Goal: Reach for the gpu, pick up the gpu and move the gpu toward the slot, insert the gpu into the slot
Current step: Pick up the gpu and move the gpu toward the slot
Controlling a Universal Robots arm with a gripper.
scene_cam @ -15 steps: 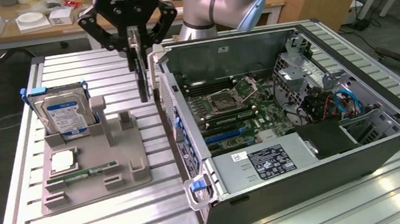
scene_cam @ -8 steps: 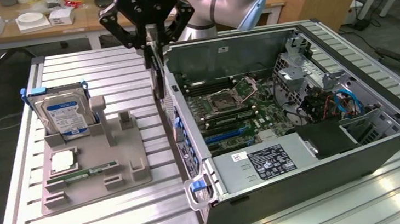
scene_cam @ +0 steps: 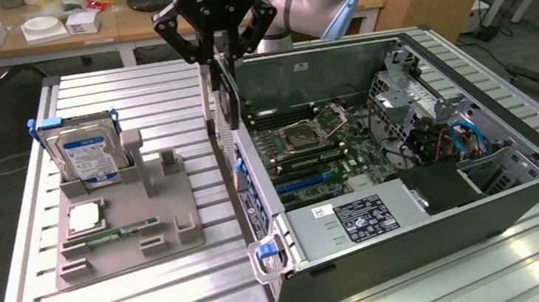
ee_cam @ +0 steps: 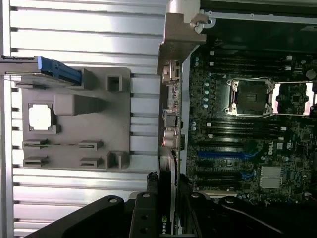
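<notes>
My gripper (scene_cam: 222,57) hangs over the left wall of the open computer case (scene_cam: 428,254) in the exterior view, shut on the gpu (scene_cam: 230,99). The gpu is a thin dark card held on edge, hanging straight down with its silver end bracket toward the exterior view's back. Its lower edge sits over the case's left wall, apart from the blue slots (scene_cam: 304,181). In the wrist view the gpu (ee_cam: 174,39) runs edge-on away from my gripper (ee_cam: 167,198) along the case wall, beside the blue slots (ee_cam: 223,154). Black fingers (ee_cam: 148,208) flank the card.
A grey fixture tray (scene_cam: 122,210) lies on the ribbed metal table at the exterior view's left. It holds a blue-labelled hard drive (scene_cam: 86,150), a processor chip (scene_cam: 86,217) and a green memory stick (scene_cam: 119,231). A power supply (scene_cam: 355,220) fills the case's near corner.
</notes>
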